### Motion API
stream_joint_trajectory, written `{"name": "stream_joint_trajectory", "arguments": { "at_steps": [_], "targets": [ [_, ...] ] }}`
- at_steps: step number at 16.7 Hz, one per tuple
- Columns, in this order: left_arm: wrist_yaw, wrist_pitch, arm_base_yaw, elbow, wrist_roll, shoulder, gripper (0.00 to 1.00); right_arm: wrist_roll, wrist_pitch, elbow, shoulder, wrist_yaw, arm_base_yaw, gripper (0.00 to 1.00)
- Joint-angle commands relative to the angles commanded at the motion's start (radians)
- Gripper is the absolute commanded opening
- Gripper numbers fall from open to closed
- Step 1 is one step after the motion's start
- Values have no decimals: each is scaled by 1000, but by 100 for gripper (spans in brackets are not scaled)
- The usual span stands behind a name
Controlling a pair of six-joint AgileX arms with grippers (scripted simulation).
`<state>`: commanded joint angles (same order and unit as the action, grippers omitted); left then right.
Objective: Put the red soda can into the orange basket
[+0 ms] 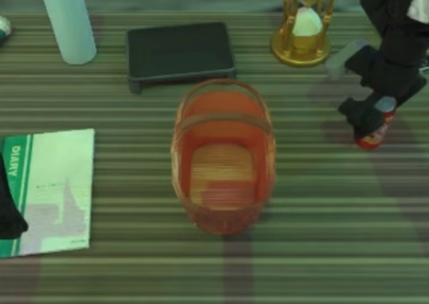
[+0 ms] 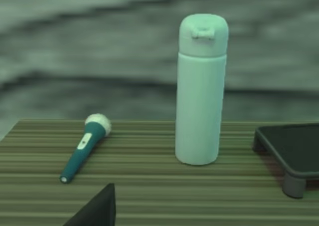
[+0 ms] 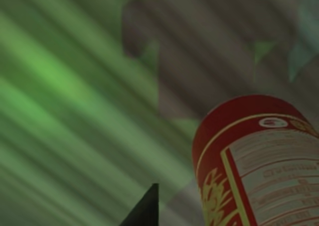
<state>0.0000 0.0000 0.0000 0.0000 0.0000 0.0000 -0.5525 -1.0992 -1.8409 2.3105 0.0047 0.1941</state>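
The red soda can (image 1: 373,136) stands on the striped table at the right, well to the right of the orange basket (image 1: 223,153), which sits empty in the middle. My right gripper (image 1: 369,120) reaches down over the can and hides most of it from above. In the right wrist view the can (image 3: 259,166) fills the lower corner, and one dark fingertip (image 3: 147,208) stands apart from it with a strip of table between; the other finger is out of sight. My left gripper (image 1: 8,210) is parked at the left edge, one fingertip (image 2: 99,206) showing.
A pale bottle (image 1: 67,23) and a black raised pad (image 1: 179,53) stand behind the basket, with a gold hourglass (image 1: 305,23) at back right. A green diary (image 1: 47,190) lies at front left. A teal microphone (image 2: 84,154) lies near the bottle.
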Motion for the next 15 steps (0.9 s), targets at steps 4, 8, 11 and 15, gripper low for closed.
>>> {"name": "stream_joint_trajectory", "arguments": {
  "at_steps": [4, 8, 11, 15],
  "targets": [
    [0, 0, 0, 0, 0, 0, 100, 0, 0, 0, 0, 0, 0, 25],
    [0, 0, 0, 0, 0, 0, 100, 0, 0, 0, 0, 0, 0, 0],
    [0, 0, 0, 0, 0, 0, 100, 0, 0, 0, 0, 0, 0, 0],
    [0, 0, 0, 0, 0, 0, 100, 0, 0, 0, 0, 0, 0, 0]
  ]
}}
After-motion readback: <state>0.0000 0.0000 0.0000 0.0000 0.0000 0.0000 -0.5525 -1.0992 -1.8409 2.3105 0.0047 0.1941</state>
